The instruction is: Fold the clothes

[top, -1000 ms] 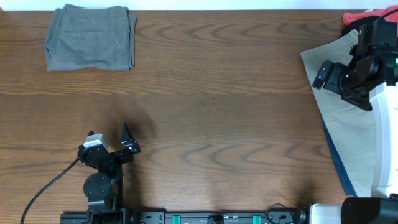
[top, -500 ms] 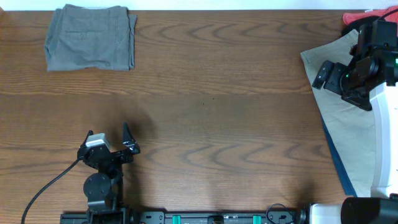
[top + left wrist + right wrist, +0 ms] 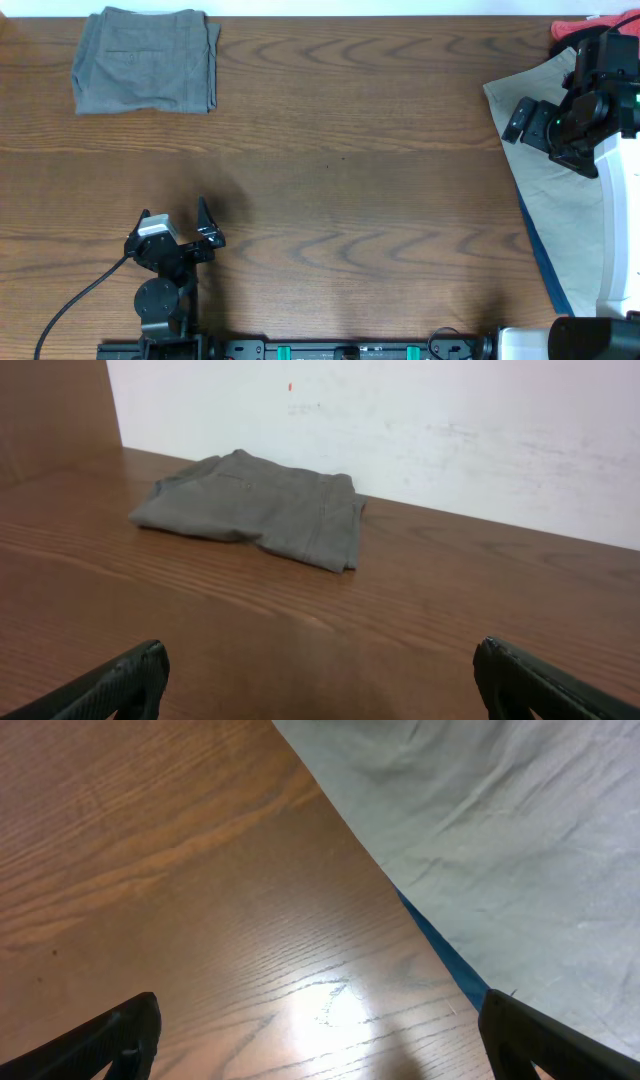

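Folded mid-grey shorts lie at the table's far left corner; they also show in the left wrist view. Khaki-beige shorts are spread at the right edge, also in the right wrist view. A red piece peeks out at the far right corner. My left gripper is open and empty over bare wood near the front left. My right gripper is open and empty at the khaki shorts' left edge.
A blue strip runs along the khaki shorts' edge, also in the right wrist view. A white wall stands behind the table. A black cable trails from the left gripper's wrist.
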Tool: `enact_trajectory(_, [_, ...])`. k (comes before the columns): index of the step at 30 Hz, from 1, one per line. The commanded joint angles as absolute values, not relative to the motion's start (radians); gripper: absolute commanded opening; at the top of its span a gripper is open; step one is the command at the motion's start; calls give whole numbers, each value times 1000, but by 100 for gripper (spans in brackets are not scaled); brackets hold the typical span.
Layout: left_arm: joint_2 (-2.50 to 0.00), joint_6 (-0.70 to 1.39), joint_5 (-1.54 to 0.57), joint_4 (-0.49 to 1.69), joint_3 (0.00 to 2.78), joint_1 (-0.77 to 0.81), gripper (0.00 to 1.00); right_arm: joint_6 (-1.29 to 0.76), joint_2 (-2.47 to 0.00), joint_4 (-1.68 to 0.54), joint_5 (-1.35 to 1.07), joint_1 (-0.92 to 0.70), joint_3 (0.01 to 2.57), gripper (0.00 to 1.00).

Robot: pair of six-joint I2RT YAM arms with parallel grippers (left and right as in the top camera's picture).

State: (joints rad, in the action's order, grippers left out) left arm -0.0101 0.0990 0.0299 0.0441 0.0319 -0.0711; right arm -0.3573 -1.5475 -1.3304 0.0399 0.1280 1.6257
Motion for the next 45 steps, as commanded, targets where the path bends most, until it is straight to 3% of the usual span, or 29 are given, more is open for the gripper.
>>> enact_trajectory(1, [-4,79,41,69,4,-71,98,-370,-1552,-1331,41,131,1626,99])
enact_trajectory(11, [-4,79,41,69,4,-71,98,-370,-1498,-1331,41,113,1625,99])
enact_trajectory(26, [-4,79,41,69,4,-71,98,-369,-1087,-1332,41,-76,1625,99])
enact_trajectory(33, [-4,79,41,69,4,-71,98,-342,-920,-1346,70,-86,1615,99])
enact_trajectory(39, [-4,79,41,69,4,-71,98,-374,-724,-1156,20,-86,1392,99])
enact_trajectory(45, [-4,79,41,69,4,-71,98,-374,-474,-761,-79,-86,945,99])
